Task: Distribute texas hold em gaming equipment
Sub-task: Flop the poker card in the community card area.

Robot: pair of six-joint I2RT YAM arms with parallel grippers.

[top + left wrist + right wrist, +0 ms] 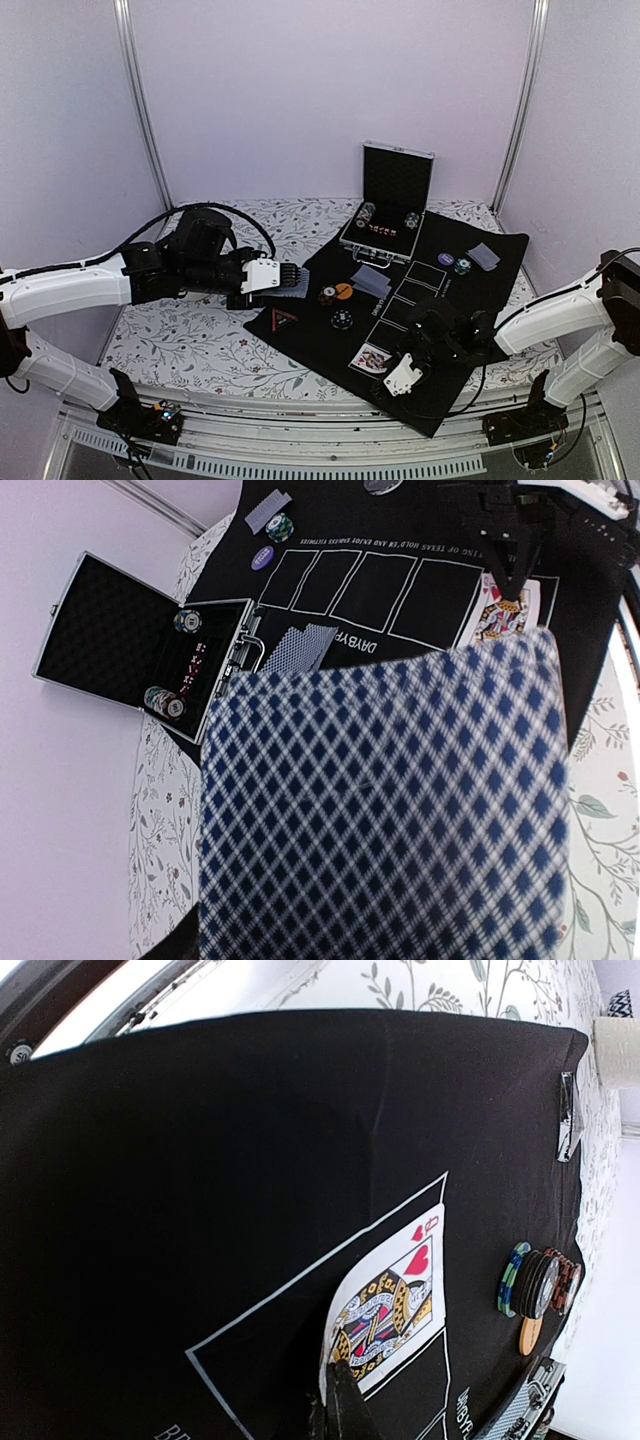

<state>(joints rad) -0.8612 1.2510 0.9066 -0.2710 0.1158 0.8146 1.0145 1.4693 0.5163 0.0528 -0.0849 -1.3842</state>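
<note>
**Board card one is down, the next comes off the deck**

My left hand (285, 280) is clamped on the deck of cards (380, 810). It holds the deck in the air at 9 o'clock of the black mat (310, 340), with the blue-diamond backs towards its own camera.

My right hand (338, 1405) has its fingers pressed together. They pinch the near edge of the queen of hearts (388, 1305). The queen lies face up, its held edge bent upward, in the outlined box at the 6 o'clock end of the row. The other boxes I can see (408, 297) are bare.

Two small face-down lots are out, one near the mat's centre (372, 280) and one at 2 o'clock (484, 256). The orange disc (343, 291), black disc (341, 319) and purple disc (445, 259) lie on the mat. More chips sit in the open case (397, 180) at 12 o'clock.

I judge this to be the laying of the shared cards, with one placed and four to go.

The next move calls for three things:
- The right hand opens to let go, then lifts straight off so the queen does not slide out of its box.
- It crosses towards 9 o'clock.
- It pinches only the top card, while the left hand keeps the deck steady.
</note>
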